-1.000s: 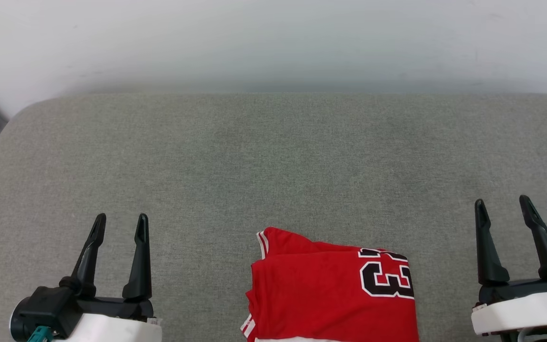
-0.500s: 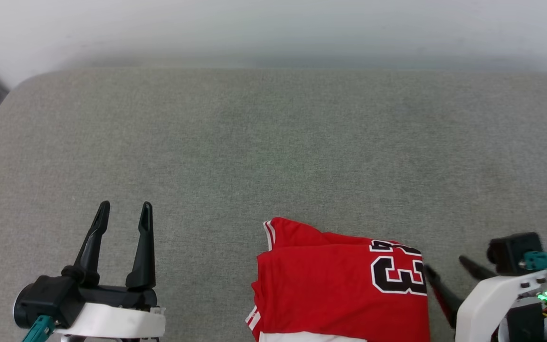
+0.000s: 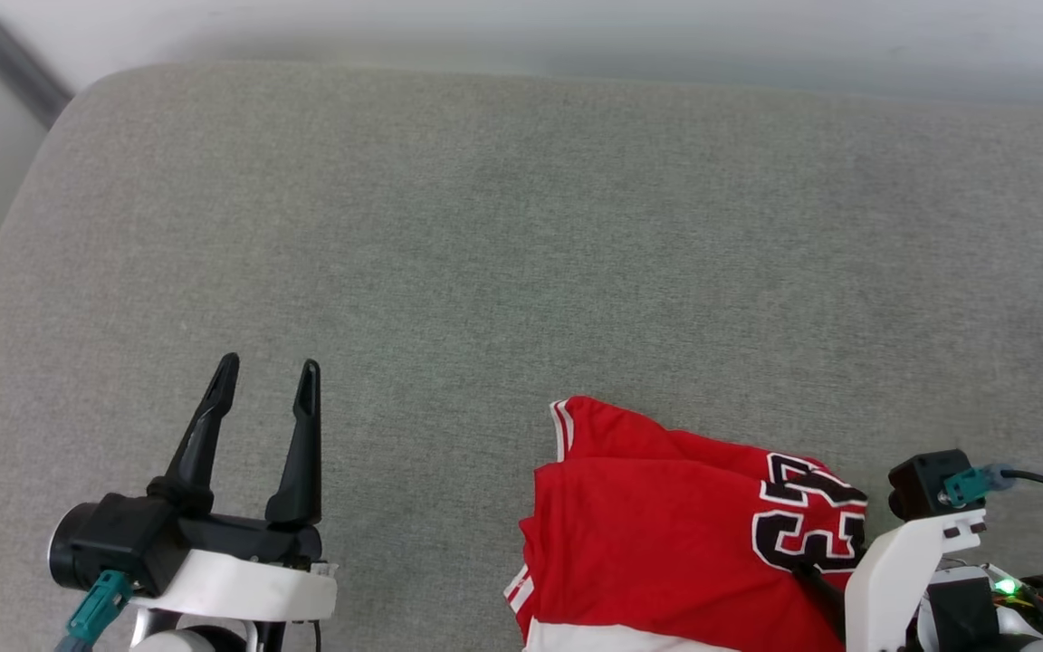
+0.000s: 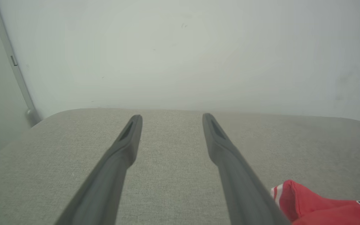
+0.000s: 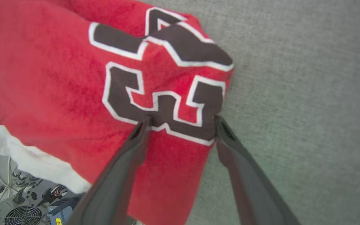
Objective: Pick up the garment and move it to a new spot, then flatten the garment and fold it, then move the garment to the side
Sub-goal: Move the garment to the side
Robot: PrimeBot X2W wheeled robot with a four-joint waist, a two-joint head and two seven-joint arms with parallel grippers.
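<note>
On the near right part of the grey cushion (image 3: 521, 226) lies the garment (image 3: 666, 534), folded into a compact red block. Its black numeral with white outline (image 3: 807, 534) faces up at the right end. Red-and-white striped trim (image 3: 561, 426) shows at the far left corner. A white band (image 5: 27, 162) runs along the near side, at the cushion's front edge.

Left gripper (image 3: 268, 365): jaws spread apart, nothing between them. It hovers over bare cushion, well apart from the garment, fingers pointing toward the pale wall (image 4: 180, 47). In the left wrist view a red corner of the garment (image 4: 308, 203) sits beside the right-hand finger.

Right gripper (image 5: 181, 120): jaws spread apart, not clamped on anything. It is angled down at the garment's right end. One fingertip (image 5: 144, 123) is over the lower part of the numeral; the other (image 5: 219, 122) is at the fabric's right edge, where red meets grey cushion. Whether either tip presses on the fabric cannot be determined.

A grey pipe (image 3: 5, 59) runs along the wall beyond the cushion's far left corner.
</note>
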